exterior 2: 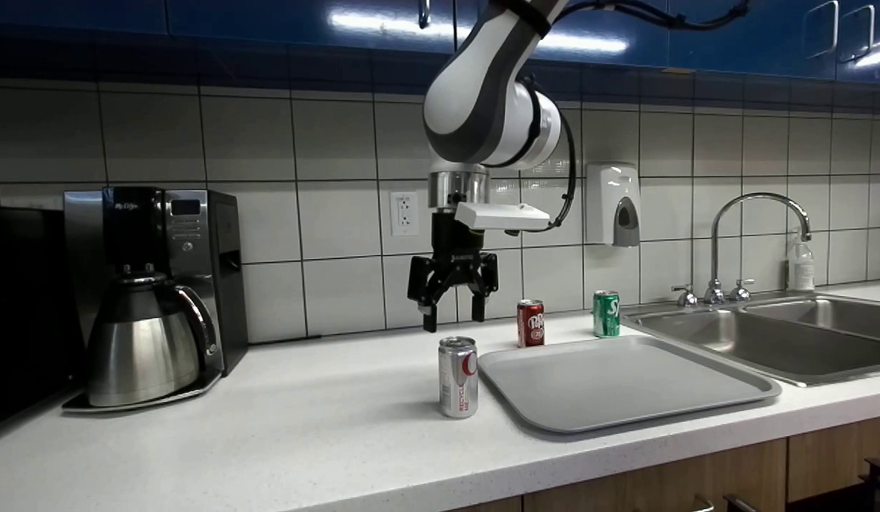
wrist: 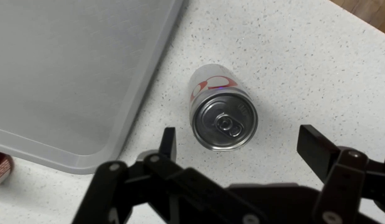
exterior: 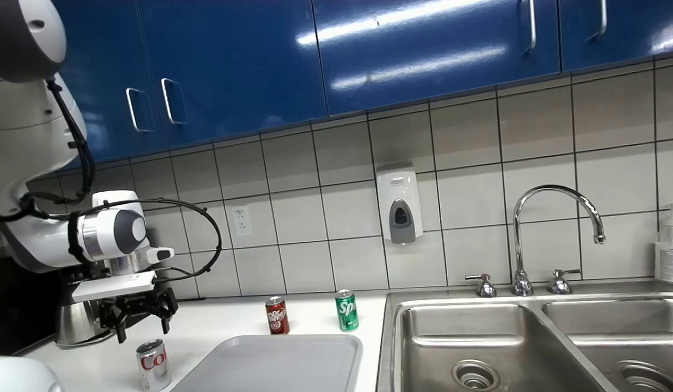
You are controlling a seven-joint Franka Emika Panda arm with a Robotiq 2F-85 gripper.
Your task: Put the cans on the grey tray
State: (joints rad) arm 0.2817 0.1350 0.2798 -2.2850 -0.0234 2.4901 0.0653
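The silver-white can with red marks stands upright on the white counter beside the grey tray. The dark red can stands upright behind the tray's far edge; part of it shows in the wrist view. The green can stands upright near the tray's far corner by the sink and is out of the wrist view. My gripper is open and empty, pointing down, above the silver-white can and not touching it.
A steel coffee pot stands in a coffee maker. A steel double sink with a curved faucet adjoins the tray's side. A soap dispenser hangs on the tiled wall. Blue cabinets hang above.
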